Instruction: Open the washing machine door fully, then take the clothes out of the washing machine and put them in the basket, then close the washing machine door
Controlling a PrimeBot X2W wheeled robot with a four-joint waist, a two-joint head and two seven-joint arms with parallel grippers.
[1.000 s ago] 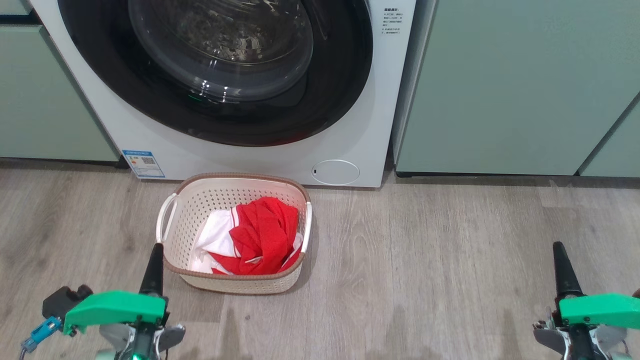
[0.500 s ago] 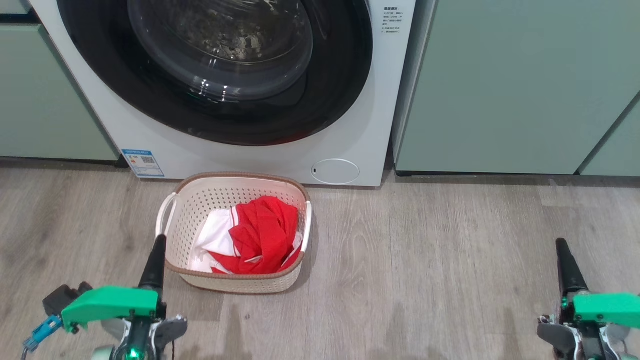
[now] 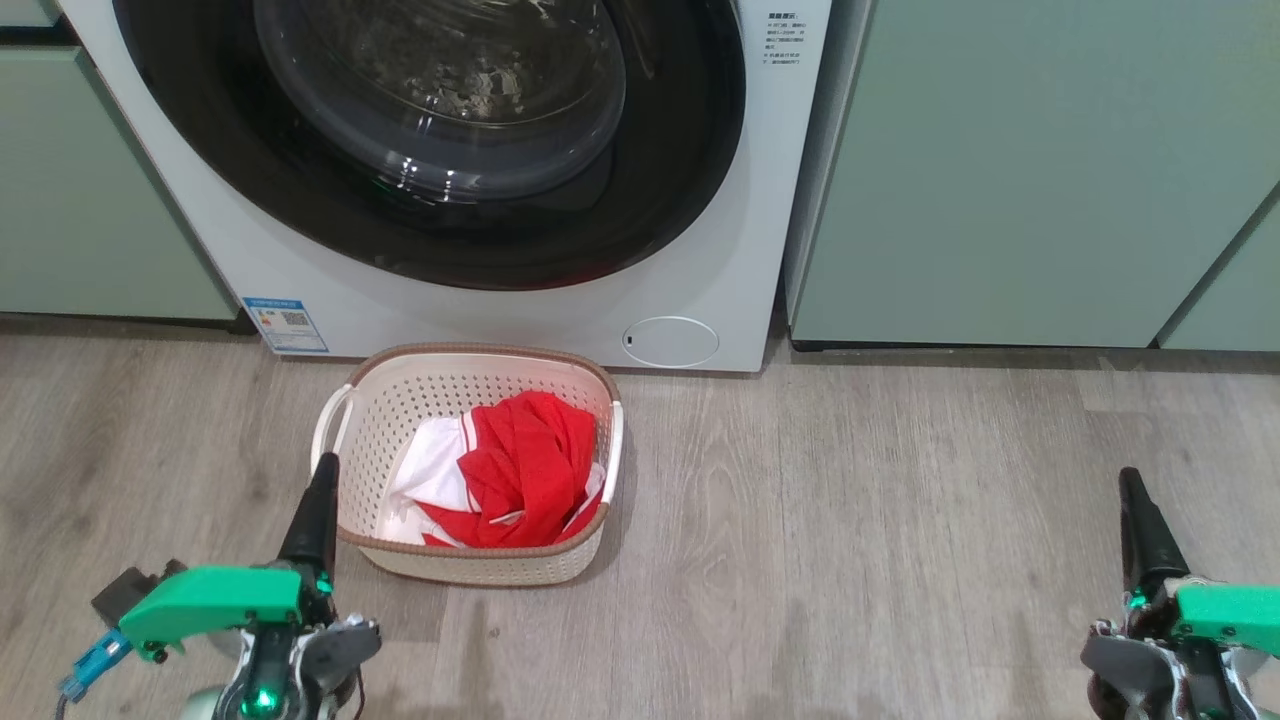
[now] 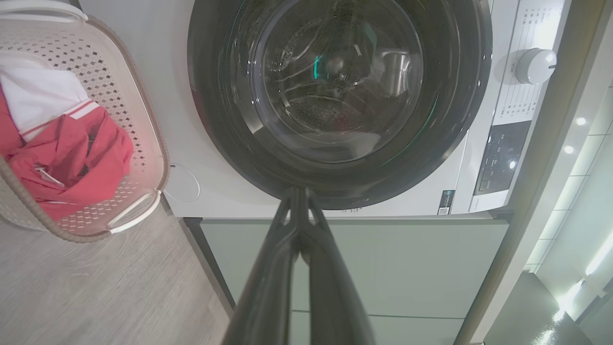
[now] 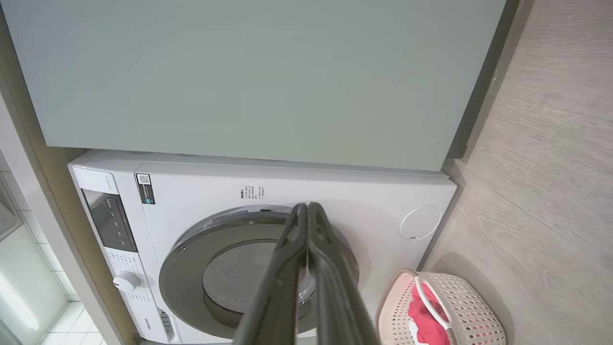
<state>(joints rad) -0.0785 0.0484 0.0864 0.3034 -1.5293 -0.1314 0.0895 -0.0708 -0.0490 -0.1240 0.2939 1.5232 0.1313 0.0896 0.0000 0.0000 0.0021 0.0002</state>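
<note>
On the wood floor [image 3: 900,520] the basket [image 3: 480,350] is sitting before the washing machine [image 3: 745,260] holding the clothes [image 3: 525,470], the door [image 3: 690,150] is lying shut, and left gripper [image 3: 324,468] and right gripper [image 3: 1130,480] are hovering, fingers pressed together.

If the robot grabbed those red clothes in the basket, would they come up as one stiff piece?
Probably not: the clothes lie crumpled in soft folds, so they would likely droop and dangle. They look thin, so they are probably light for their bulk.
</note>
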